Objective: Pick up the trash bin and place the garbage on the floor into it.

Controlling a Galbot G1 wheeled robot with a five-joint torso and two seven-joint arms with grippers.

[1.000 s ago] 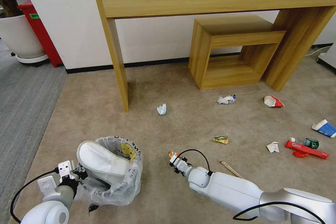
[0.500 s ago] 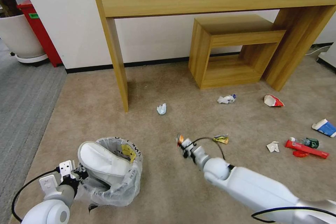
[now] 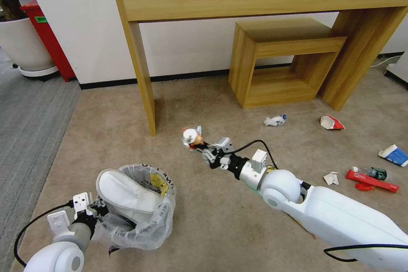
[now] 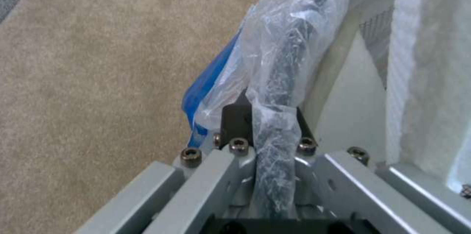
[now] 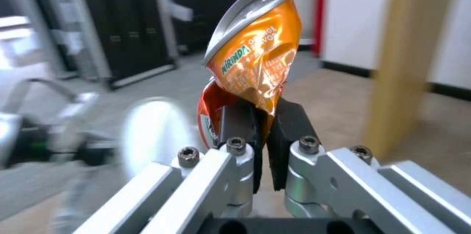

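The right hand pinches a crushed orange can of glossy, dented metal. Crinkly translucent plastic lines the trash bin in the left hand, above matt short-pile floor.

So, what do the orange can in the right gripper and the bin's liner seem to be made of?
The orange can, pinched in the right gripper, looks like thin glossy metal, probably aluminium: it is dented and has a silvery rim. The liner of the bin, clamped by the left gripper, looks like thin translucent plastic film, crinkled and shiny.

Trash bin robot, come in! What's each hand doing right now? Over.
Left gripper clamped on trash bin rim. Right gripper shut on crushed orange can, raised above the floor. Nothing between can and bin.
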